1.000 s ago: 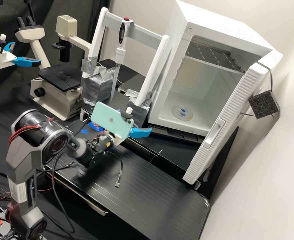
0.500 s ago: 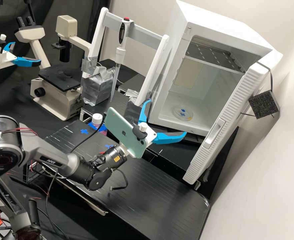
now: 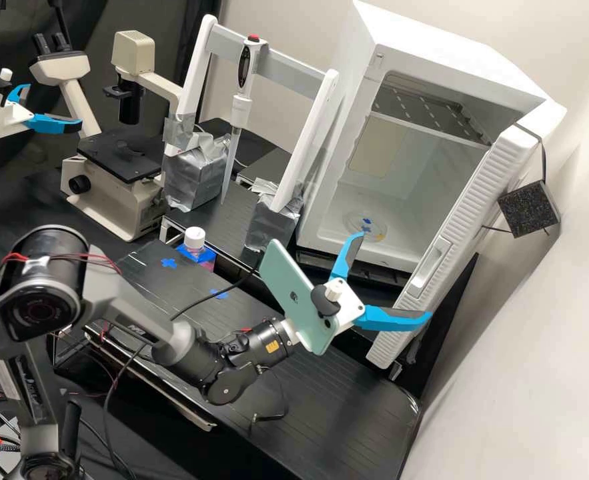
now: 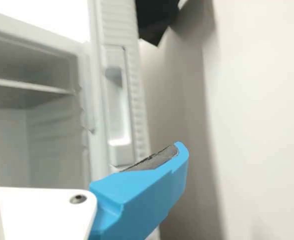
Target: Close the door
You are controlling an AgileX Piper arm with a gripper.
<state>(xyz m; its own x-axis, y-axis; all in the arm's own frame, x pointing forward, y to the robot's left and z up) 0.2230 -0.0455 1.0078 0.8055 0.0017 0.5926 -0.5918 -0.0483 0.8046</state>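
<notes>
High view: a dish (image 3: 377, 227) lies in the fridge (image 3: 454, 50), door (image 3: 464, 223) open.

A laboratory, shown by the microscope (image 3: 111, 190) and the upright pipette (image 3: 242, 103) on its stand

I can make out no readable words; a dark logo (image 3: 293, 296) marks the green phone (image 3: 283, 269), a yellow label (image 3: 272, 346) the arm (image 3: 131, 312).
</notes>
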